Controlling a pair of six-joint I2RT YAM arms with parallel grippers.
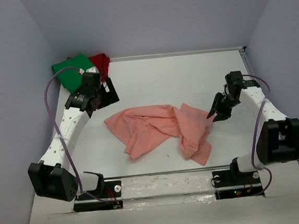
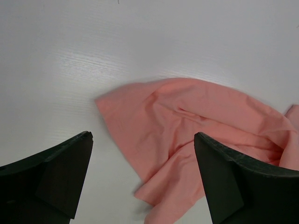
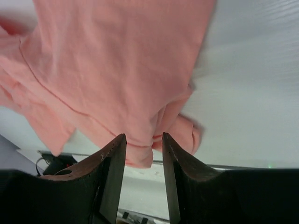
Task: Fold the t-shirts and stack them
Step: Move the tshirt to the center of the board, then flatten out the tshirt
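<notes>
The salmon-pink t-shirt [image 1: 156,127] lies crumpled in the middle of the table. My right gripper [image 1: 214,116] is at its right edge; in the right wrist view the jaws [image 3: 144,136] stand narrow, empty above the shirt's hem [image 3: 117,70]. My left gripper [image 1: 108,90] is wide open and empty, hovering above the table just beyond the shirt's far left corner; the left wrist view shows that corner [image 2: 187,121] between the spread fingertips [image 2: 142,135]. The bright green t-shirt [image 1: 72,66] and the dark red t-shirt [image 1: 101,61] lie bunched in the far left corner.
Pale walls enclose the white table [image 1: 188,77] on the left, back and right. The arm bases [image 1: 96,192] sit on a strip at the near edge. The left arm's cable [image 1: 51,99] loops out towards the left wall.
</notes>
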